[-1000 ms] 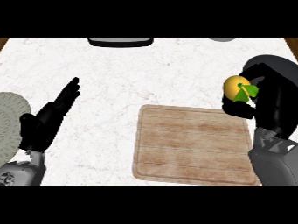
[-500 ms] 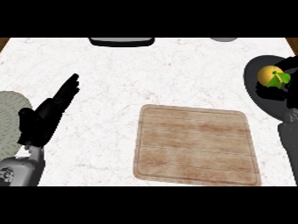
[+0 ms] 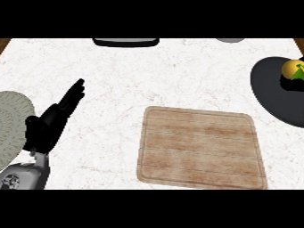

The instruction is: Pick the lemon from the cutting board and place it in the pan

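lemon over the pan, worktop's right edge | right hand fingers curled round it | lower before letting go, I'd say | left hand fingers straight, resting

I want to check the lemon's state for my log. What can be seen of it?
The lemon is a small round yellow-orange fruit with a bright green leaf-like bit on its right side. It sits at the view's right edge, over the far part of the dark round pan, off the wooden cutting board. The black right robot hand is directly below it and touching it, fingers partly hidden. Whether the lemon rests on the pan's bottom cannot be told.
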{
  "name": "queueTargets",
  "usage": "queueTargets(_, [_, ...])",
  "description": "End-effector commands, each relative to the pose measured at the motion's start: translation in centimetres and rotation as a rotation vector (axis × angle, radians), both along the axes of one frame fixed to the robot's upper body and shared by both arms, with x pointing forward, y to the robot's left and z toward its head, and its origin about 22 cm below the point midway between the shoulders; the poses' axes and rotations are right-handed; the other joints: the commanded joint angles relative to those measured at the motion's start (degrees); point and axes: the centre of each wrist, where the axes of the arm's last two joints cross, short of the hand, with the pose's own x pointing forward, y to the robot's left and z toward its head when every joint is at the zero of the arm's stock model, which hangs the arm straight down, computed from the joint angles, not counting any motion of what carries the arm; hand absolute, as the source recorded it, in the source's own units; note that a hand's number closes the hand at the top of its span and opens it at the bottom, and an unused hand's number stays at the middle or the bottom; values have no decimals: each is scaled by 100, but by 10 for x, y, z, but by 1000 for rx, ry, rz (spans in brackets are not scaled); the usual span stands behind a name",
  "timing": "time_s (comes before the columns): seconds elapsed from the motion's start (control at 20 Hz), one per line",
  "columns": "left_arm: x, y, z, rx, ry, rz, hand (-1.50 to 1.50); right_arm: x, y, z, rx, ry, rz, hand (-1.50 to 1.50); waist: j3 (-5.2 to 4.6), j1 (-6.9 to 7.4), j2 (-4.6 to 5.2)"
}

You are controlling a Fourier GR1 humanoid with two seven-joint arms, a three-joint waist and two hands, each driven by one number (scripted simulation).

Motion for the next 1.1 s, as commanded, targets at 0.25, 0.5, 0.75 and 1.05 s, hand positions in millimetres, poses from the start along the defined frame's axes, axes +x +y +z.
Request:
queueTargets(0.25, [10,9,6,-5,-13,-7,0,-1,-52,-2,-5,-6,-14,150,6,68,42])
queueTargets(0.5, [6,-23,-7,0,-7,-26,0,-5,-46,-27,214,281,-100,-150,15,172,96])
queueTargets(0.75, [12,-8,12,1,-19,-20,0,-20,-58,-41,302,151,-49,-150,34,205,116])
queueTargets(1.05, [9,-11,1,3,-18,-21,0,-17,-75,-14,455,-172,-15,-150,40,115,110])
